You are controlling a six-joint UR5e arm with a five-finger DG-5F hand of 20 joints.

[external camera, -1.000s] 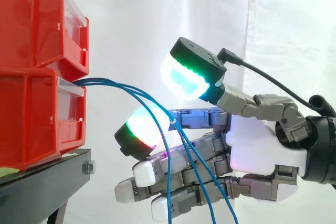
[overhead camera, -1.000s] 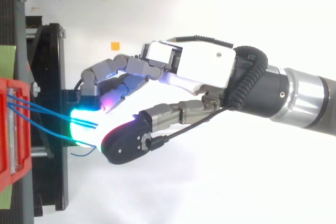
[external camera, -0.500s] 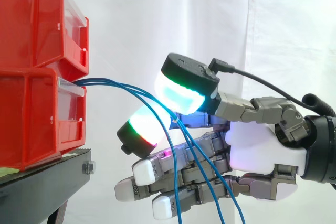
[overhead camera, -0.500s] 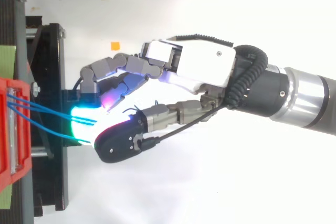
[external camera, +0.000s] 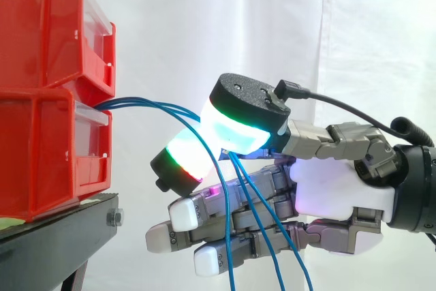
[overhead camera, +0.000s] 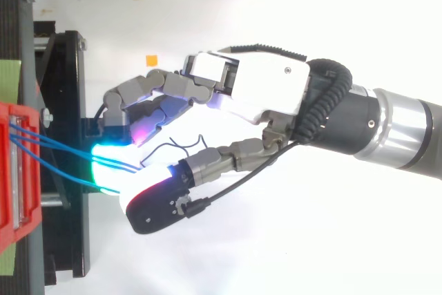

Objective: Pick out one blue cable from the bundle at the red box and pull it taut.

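thin blue cables [external camera: 136, 103] leave the red plastic box [external camera: 48, 148] and slope right and down (crossing the lower fingers). the grey-and-white robot hand [external camera: 340, 189] pinches them between two glowing pads [external camera: 235, 124]; the cables hang slack.

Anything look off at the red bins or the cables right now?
Yes: the hand pinches the thin blue cables between two glowing pads, and more than one strand seems to run through the pinch, not a single one. They arch from the red plastic bins, slack. Nothing looks damaged.
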